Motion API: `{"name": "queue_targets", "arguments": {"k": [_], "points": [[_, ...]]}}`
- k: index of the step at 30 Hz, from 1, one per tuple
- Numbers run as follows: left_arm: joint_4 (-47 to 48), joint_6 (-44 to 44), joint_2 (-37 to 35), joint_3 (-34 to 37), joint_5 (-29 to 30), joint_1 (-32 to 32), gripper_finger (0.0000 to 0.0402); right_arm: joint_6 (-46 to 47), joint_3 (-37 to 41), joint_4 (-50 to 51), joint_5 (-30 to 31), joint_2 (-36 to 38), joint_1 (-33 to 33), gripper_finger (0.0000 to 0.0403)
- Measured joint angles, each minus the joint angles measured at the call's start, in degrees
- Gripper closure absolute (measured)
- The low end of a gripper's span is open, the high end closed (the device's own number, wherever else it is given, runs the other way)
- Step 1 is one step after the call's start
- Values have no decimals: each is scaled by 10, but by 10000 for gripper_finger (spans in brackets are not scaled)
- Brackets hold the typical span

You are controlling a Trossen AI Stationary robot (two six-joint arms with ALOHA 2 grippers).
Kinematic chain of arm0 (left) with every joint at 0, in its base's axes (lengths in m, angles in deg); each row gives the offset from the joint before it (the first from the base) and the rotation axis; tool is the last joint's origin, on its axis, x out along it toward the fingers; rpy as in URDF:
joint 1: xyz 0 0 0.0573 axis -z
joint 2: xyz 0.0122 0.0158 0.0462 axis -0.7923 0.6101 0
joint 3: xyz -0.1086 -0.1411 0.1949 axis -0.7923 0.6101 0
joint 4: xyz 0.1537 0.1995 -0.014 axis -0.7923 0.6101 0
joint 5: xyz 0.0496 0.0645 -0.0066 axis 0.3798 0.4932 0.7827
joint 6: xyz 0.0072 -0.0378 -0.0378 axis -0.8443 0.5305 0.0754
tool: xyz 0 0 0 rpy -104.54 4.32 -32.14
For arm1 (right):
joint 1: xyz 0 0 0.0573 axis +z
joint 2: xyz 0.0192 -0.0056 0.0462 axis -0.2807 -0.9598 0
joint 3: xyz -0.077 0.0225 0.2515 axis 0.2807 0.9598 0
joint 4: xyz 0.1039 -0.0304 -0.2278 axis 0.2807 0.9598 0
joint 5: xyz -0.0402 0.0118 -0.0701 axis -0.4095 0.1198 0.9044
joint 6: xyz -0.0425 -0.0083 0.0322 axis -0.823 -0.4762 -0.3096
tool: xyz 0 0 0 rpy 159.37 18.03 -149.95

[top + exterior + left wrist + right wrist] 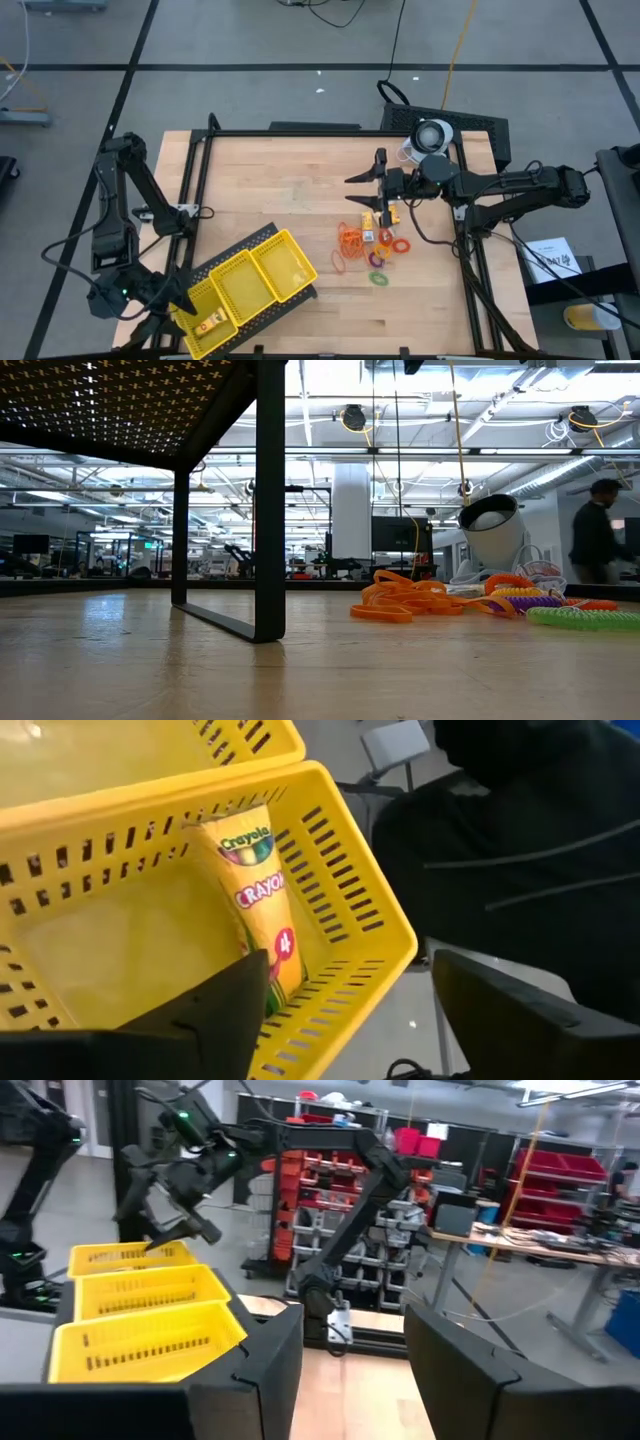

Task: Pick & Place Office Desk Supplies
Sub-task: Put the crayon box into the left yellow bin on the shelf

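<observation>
The office desk supplies [368,240] lie in a loose pile right of the table's middle: orange rubber bands [400,600], a purple ring [530,600], a green ring [585,618] and small yellow blocks [386,215]. My right gripper [363,190] hovers open just beyond the pile, and nothing sits between its fingers [350,1370]. At the near left, my left gripper [350,1020] stands open over the end compartment of the yellow tray [255,280]. A crayon box [262,890] lies there, leaning on the slotted wall. My left gripper has one finger [225,1010] in front of the crayon box's near end [275,975]. I cannot tell whether it touches the box. The other finger stands clear, outside the tray's corner.
The tray sits askew on a black frame stand whose post [270,500] rises in the low view. A white dome-shaped device [432,135] stands at the far right edge. Bare wood [280,180] spreads across the far left half. A person [595,535] is in the room behind.
</observation>
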Motion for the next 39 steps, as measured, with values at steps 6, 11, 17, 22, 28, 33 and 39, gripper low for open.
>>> {"name": "queue_targets", "arguments": {"k": [6, 11, 17, 22, 28, 33, 39], "points": [[-5, -53, -13, 0, 23, -1, 88, 0, 0, 0, 2, 0, 0, 236], [-18, -141, -45, 0, 75, -26, 91, 0, 0, 0, 1, 0, 1, 234], [-105, -335, -97, 0, 137, -81, 89, -6, 0, 42, 1, 10, 1, 235], [-158, -532, -118, 0, 347, -137, 89, -3, 0, 111, 1, 47, -4, 232], [-166, -612, -118, 0, 497, -216, 89, 10, 0, 228, 2, 104, -3, 239], [-149, -632, -117, 0, 365, -297, 91, 45, 20, 288, 3, 124, -3, 242], [-154, -649, -70, 27, 165, -446, 118, 50, 69, 288, 19, 132, -3, 242]]}}
